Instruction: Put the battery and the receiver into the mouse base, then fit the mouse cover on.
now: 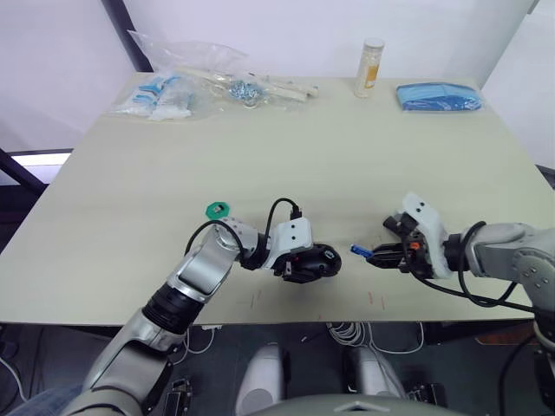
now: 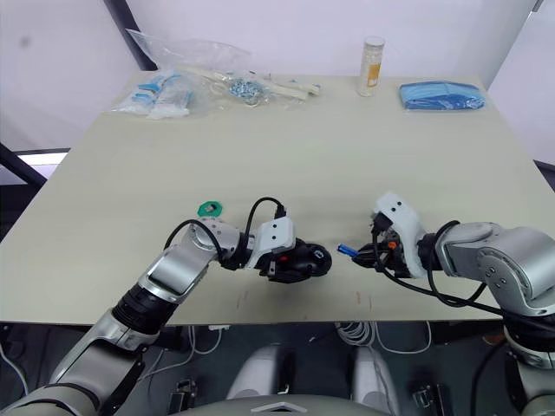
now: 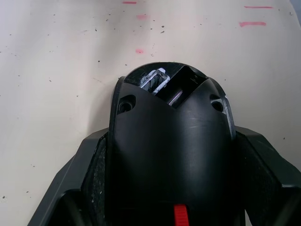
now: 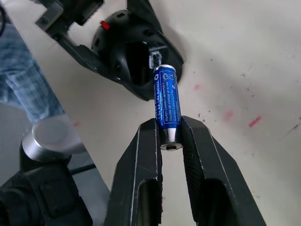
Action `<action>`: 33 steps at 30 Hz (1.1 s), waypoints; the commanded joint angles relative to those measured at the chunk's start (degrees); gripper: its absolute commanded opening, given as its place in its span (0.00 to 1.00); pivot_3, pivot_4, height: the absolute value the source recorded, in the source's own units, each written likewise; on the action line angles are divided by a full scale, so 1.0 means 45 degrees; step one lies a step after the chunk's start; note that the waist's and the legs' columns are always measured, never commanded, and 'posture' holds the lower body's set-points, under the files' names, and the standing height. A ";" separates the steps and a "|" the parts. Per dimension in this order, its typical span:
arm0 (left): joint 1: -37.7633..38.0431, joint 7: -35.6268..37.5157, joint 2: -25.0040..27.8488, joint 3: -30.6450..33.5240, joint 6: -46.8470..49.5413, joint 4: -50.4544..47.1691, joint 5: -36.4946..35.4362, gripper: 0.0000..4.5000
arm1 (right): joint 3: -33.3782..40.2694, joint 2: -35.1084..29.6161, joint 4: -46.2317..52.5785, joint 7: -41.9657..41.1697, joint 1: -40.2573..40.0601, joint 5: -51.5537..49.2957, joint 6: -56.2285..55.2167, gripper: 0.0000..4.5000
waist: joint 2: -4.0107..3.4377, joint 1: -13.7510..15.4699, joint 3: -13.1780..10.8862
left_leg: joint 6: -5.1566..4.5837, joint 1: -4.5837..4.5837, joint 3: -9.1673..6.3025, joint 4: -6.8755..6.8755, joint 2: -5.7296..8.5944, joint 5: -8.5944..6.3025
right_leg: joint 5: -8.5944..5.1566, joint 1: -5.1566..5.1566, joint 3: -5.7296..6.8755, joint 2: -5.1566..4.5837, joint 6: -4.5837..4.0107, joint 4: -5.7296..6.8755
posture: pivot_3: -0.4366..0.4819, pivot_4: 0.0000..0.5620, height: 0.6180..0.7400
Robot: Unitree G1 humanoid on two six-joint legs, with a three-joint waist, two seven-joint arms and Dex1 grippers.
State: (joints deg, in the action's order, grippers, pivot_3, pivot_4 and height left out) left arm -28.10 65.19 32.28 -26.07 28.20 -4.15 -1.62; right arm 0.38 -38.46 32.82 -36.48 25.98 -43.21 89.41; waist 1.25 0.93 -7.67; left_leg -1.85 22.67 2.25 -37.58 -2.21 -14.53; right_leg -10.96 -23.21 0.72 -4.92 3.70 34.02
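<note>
Right gripper (image 4: 170, 136) has its 2 fingers pinched on the silver end of the battery (image 4: 166, 101), long axis aimed straight at the mouse base (image 1: 314, 261) just beside it, which the left gripper (image 1: 299, 263) clamps on the table (image 1: 286, 147).

My right gripper (image 4: 170, 134) pinches the battery (image 4: 167, 102) by its silver end between its two black fingers (image 4: 141, 155), and the blue cylinder points straight away from them toward the mouse base (image 4: 129, 61). I see the battery's far end still a little short of the base's open compartment, with a small metal contact showing right beside it. The left gripper (image 4: 70, 21) grips the base on the side away from the battery, over the pale table (image 4: 244, 56) speckled with red marks.
</note>
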 commanded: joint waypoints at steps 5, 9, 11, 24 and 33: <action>0.0405 -0.0280 0.0014 -0.0522 0.0683 0.0489 0.0392 0.66 | -0.0473 0.1037 -0.0266 0.1748 0.0605 -0.0957 0.0686 0.03 | -0.0001 -0.0005 0.0000 | 0.0000 0.0012 -0.0017 0.0000 0.0001 0.0000 | 0.0004 -0.0002 0.0014 -0.0001 -0.0008 0.0001 | 0.48 0.27 1.00; 0.0413 -0.0183 0.0030 -0.0593 0.1006 0.0398 0.0316 0.66 | -0.0788 0.1335 -0.0669 0.2571 0.0796 -0.1358 0.0686 0.03 | -0.0001 0.0001 0.0002 | 0.0000 0.0014 -0.0020 0.0000 0.0002 0.0001 | 0.0002 -0.0001 0.0016 -0.0003 -0.0005 0.0000 | 0.48 0.27 1.00; 0.0418 -0.0087 0.0119 -0.0732 0.1087 0.0289 0.0377 0.66 | -0.0956 0.1544 -0.0951 0.3025 0.0912 -0.1519 0.0686 0.03 | -0.0002 -0.0002 0.0003 | -0.0001 0.0013 -0.0019 0.0000 0.0002 0.0001 | 0.0003 -0.0002 0.0016 -0.0002 -0.0005 0.0000 | 0.48 0.27 1.00; 0.0488 -0.0324 0.0098 -0.0811 0.1300 -0.0043 0.0412 0.66 | -0.2152 0.1761 -0.2544 0.5384 0.1715 -0.3537 0.0686 0.03 | -0.0004 -0.0011 0.0004 | -0.0001 0.0021 -0.0027 0.0000 0.0000 0.0001 | 0.0002 -0.0004 0.0020 -0.0002 -0.0005 -0.0003 | 0.48 0.27 1.00; 0.0616 -0.0269 0.0220 -0.0909 0.1270 -0.0177 0.0417 0.66 | -0.1878 0.3026 -0.3712 0.7645 0.1756 -0.4558 0.0686 0.03 | 0.0002 -0.0032 0.0041 | -0.0001 0.0019 -0.0029 0.0001 -0.0004 0.0000 | 0.0003 -0.0005 0.0022 0.0000 -0.0006 -0.0004 | 0.48 0.27 1.00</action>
State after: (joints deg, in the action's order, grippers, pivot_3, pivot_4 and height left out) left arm -27.38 63.49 32.81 -26.74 32.05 -7.44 -1.11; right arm -9.37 -27.24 16.90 -5.58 34.33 -61.81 92.15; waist 1.26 0.78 -7.49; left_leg -1.85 22.75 2.13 -37.58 -2.24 -14.53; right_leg -10.95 -23.23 0.82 -4.91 3.68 34.00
